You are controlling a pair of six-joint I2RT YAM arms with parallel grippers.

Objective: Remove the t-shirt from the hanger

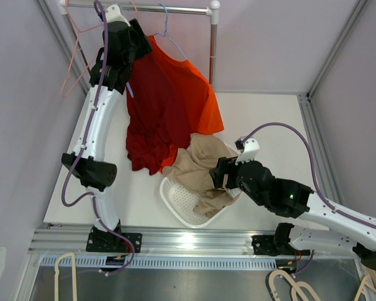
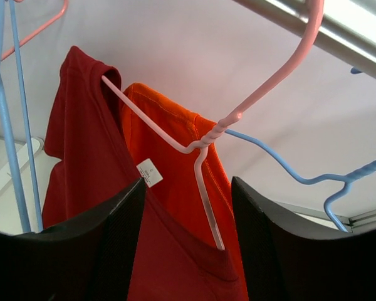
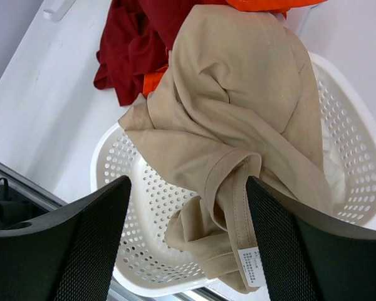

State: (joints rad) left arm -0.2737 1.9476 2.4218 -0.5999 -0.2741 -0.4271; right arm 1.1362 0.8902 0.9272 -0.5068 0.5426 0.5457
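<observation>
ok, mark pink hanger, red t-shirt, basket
pink hanger [image 2: 210, 133], left wrist view, twisted neck
red t-shirt [image 2: 81, 157], left wrist view, shoulder fabric
white basket [image 3: 147, 207], right wrist view, perforated wall

I count three garments, one basket and one rail.
One dark red t-shirt, one orange t-shirt, one beige shirt. There are two pink hangers and at least three cream hangers (each cut off by the frame). The blue hangers overlap, so I cannot count them.
</observation>
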